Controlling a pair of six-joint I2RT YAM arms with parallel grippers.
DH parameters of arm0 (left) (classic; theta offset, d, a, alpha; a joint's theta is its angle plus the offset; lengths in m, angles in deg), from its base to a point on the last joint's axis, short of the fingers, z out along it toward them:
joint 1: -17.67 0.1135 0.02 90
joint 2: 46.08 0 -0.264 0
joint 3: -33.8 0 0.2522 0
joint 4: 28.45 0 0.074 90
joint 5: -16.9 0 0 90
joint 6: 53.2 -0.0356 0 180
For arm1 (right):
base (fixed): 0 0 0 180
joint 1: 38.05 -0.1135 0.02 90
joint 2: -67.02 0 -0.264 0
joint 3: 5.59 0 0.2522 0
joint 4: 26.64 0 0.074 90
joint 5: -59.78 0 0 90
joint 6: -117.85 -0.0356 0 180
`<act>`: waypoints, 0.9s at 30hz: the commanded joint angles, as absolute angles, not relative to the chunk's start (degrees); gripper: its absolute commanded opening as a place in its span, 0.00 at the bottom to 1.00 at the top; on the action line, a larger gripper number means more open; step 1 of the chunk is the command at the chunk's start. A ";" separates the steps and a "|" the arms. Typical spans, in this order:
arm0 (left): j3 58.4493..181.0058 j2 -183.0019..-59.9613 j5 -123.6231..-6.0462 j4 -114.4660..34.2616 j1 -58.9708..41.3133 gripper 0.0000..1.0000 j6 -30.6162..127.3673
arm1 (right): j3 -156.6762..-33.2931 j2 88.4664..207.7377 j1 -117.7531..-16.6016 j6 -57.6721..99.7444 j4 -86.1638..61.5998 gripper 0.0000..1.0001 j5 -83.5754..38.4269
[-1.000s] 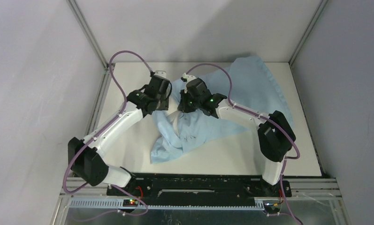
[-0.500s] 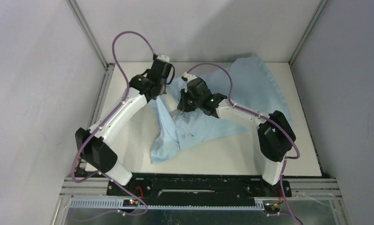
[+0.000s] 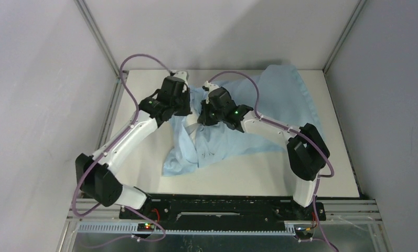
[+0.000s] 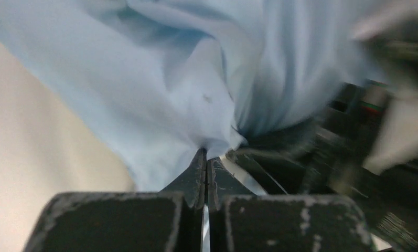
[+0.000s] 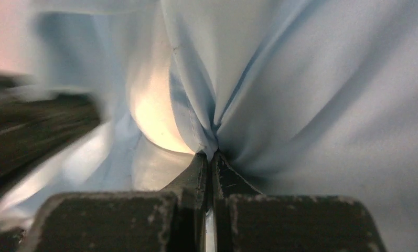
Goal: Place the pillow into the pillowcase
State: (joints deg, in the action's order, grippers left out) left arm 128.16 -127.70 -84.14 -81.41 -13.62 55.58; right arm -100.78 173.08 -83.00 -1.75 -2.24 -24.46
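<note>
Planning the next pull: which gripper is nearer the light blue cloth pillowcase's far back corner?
Right. The right gripper sits left of that pillowcase corner; the left gripper sits farther left.

Pillow (image 5: 154,118): mostly covered by pillowcase (image 3: 280,100); only a pale patch shows, right wrist view centre-left. Left wrist view right side motion-blurred. Dark blurred shape, right wrist view left, unidentifiable.

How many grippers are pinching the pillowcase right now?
2. The left gripper and the right gripper are both shut on folds of the pillowcase near the table's middle.
</note>
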 commanded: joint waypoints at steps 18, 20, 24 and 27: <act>130.11 -141.95 -66.83 -67.53 -4.26 0.00 62.48 | -110.56 155.34 -83.98 2.09 15.29 0.00 -27.12; 132.27 -143.35 -67.16 -68.38 -4.21 0.00 61.95 | -109.93 154.94 -83.12 2.58 15.91 0.00 -27.24; 135.62 -144.93 -67.14 -69.57 -4.22 0.00 61.50 | -108.41 155.33 -79.67 2.22 17.14 0.05 -23.98; 135.89 -144.55 -66.42 -69.33 -4.22 0.00 61.67 | -107.42 155.77 -78.70 2.44 17.33 0.02 -24.17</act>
State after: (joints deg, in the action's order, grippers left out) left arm 131.81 -145.10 -65.61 -70.02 -4.31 63.23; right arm -106.85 156.36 -80.20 1.79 15.74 -26.86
